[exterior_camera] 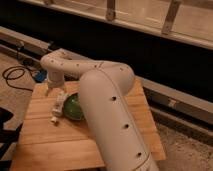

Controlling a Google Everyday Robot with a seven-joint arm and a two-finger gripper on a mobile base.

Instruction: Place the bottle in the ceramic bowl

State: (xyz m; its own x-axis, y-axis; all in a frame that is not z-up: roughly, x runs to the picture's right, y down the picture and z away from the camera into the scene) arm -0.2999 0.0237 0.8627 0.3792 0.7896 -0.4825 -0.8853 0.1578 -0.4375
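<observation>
Upper arm (pixel 117 125), thick and white, rises from 5 o'clock corner toward centre. Elbow (pixel 107 76) bent near centre. Forearm (pixel 75 66) runs toward 9 o'clock. Wrist (pixel 52 82) turns down toward 6 o'clock. Gripper (pixel 58 97) hangs below wrist, left of centre, pointing down.

A slatted wooden table (pixel 55 142) stands by a long grey rail (pixel 170 97), black cable (pixel 11 75) looped on the floor (pixel 185 150).

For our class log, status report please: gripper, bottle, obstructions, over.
Gripper low, left of ceramic bowl. Bottle slanted under it at bowl's left rim, not inside. Arm covers bowl's right side.
</observation>
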